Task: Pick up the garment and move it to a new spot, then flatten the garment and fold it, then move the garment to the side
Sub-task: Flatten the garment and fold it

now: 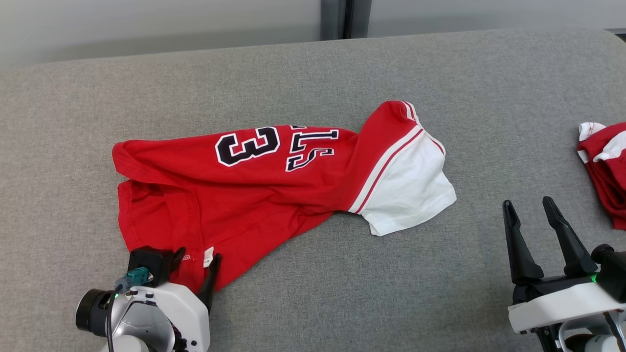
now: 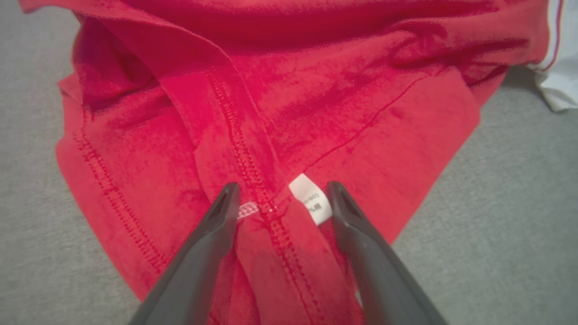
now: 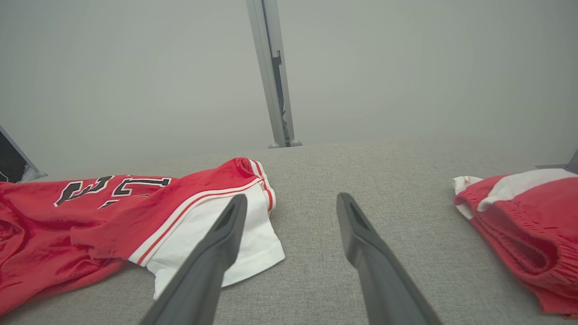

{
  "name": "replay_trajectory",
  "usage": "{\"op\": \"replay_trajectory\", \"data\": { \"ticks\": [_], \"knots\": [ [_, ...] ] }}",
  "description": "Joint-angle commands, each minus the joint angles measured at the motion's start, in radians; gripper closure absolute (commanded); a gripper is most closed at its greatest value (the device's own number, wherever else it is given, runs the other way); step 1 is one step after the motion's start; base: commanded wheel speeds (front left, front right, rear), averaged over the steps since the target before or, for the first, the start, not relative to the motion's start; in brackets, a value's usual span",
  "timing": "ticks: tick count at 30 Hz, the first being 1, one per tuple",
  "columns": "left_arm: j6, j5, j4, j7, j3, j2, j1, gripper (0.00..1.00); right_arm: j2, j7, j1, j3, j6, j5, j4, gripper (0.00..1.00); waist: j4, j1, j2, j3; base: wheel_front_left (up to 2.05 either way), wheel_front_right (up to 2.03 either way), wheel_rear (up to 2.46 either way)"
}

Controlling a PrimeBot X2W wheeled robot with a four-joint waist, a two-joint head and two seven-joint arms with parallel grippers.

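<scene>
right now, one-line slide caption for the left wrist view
Open left end effector straddles a stitched seam of the red jersey, beside its white label, on a grey surface.

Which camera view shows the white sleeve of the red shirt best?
The head view: the whole white sleeve lies in plain sight. The right wrist view is nearer, but a finger of the right gripper hides part of it. The left wrist view catches one corner.

my left gripper [image 1: 196, 258] and right gripper [image 1: 528, 203]: two long, tapered dark fingers [image 1: 518, 244] each, black at the base. wrist shells [image 1: 181, 313] white, each with a small green light [image 1: 593, 278]. left wrist: teal plug [image 1: 136, 277], thin black cable [image 1: 110, 313], black round lens barrel [image 1: 90, 318].
</scene>
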Motion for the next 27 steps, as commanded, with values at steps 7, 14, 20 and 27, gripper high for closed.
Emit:
{"op": "replay_trajectory", "data": {
  "ticks": [7, 14, 20, 27],
  "knots": [
    [-0.005, -0.014, 0.056, 0.002, 0.008, 0.007, -0.031, 0.12, -0.001, -0.012, -0.02, 0.0, 0.0, 0.004, 0.002, 0.0, -0.002, 0.0, 0.0, 0.016, 0.0, 0.0, 0.0],
    [0.011, -0.018, 0.06, -0.029, 0.024, 0.013, -0.038, 1.0, -0.002, -0.014, -0.021, -0.009, 0.0, 0.006, 0.008, 0.0, 0.004, 0.0, 0.0, 0.017, 0.0, 0.0, 0.0],
    [0.019, -0.018, 0.023, -0.064, 0.036, 0.016, -0.026, 1.0, -0.01, -0.012, -0.033, -0.022, 0.0, -0.002, 0.016, 0.0, 0.015, 0.0, 0.0, 0.021, 0.0, 0.0, 0.0],
    [0.022, -0.027, -0.027, -0.087, 0.043, 0.018, -0.008, 1.0, -0.021, -0.004, -0.042, -0.029, 0.0, 0.002, 0.033, 0.0, 0.035, 0.0, 0.0, 0.027, 0.0, 0.0, 0.0]
  ]
}}
